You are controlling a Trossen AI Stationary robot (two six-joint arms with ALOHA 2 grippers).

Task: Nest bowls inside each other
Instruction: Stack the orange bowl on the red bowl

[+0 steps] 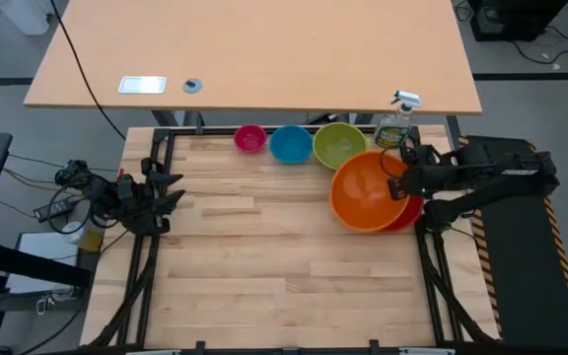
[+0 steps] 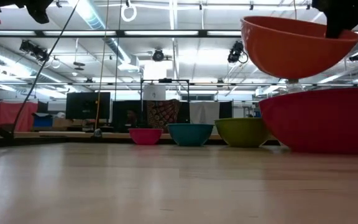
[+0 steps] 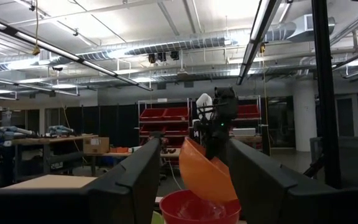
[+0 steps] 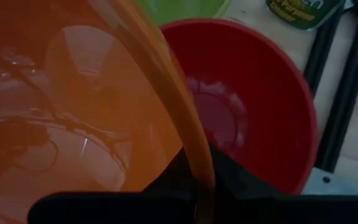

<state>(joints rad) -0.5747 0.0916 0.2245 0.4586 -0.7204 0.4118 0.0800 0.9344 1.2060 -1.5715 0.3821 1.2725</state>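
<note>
Glossy orange bowl (image 4: 73, 106), rim pinched, round red bowl (image 4: 253, 99) beneath

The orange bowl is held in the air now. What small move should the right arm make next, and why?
Probably lower it straight down. The right gripper is shut on the rim of the orange bowl, which hangs tilted just above the red bowl and mostly over it, so a short descent should seat it inside.

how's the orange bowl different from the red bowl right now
The orange bowl hangs tilted in the air, its rim pinched by the right end effector; the red bowl sits level on the table, held by nothing. The red one is larger. The orange one hovers above it without touching. Both are glossy, round and open side up.
</note>
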